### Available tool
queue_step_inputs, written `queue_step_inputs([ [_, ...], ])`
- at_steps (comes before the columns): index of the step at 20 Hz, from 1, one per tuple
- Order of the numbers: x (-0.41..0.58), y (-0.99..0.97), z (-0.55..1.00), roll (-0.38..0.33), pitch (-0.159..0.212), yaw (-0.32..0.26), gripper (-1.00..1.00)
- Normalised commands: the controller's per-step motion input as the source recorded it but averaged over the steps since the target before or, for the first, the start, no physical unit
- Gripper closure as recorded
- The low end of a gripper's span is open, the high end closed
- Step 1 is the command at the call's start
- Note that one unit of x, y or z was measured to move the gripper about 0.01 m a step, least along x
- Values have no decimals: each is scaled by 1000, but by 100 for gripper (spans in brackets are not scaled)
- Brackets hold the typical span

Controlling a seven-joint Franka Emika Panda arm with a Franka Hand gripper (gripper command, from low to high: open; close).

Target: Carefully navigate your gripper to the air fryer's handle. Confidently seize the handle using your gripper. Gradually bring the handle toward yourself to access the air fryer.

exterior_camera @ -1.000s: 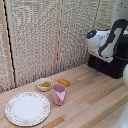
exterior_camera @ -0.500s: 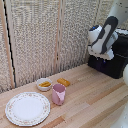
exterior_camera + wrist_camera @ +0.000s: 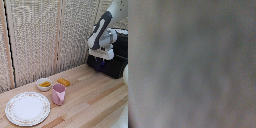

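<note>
One arm reaches in from the exterior view's upper right, and its gripper (image 3: 103, 61) hangs low against the front of the fryer (image 3: 116, 54), at about three o'clock in that view. The fingers (image 3: 101, 62) show only as short dark stubs under the white block, pressed close to the black front panel; whether they are spread or closed on anything cannot be told. The handle cannot be made out: it is black on black and the gripper covers that part of the panel. The wrist view is a flat grey blur with nothing to distinguish in it. The fryer stands on the wooden table (image 3: 90, 97) at the far right, against the woven screen (image 3: 45, 35). Well apart from it, toward seven o'clock, a pink cup (image 3: 59, 93) stands upright. Just behind the cup, at its eleven o'clock, sits a small bowl (image 3: 44, 83) with something orange in it, and at its one o'clock an orange piece of food (image 3: 63, 82) lies on the wood. A large patterned plate (image 3: 27, 108) lies near the cup at its eight o'clock.
</note>
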Motion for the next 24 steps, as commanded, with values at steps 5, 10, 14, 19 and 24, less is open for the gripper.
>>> queue_step_inputs([
  [5, 0, 821, -12, 1, -64, -136, 100],
  [10, 0, 814, -58, 0, -56, -150, 100],
  [14, 0, 809, -1, 0, -97, -143, 100],
  [19, 0, 833, 98, 0, -114, -123, 100],
  [24, -74, 815, 616, 0, -80, -61, 100],
])
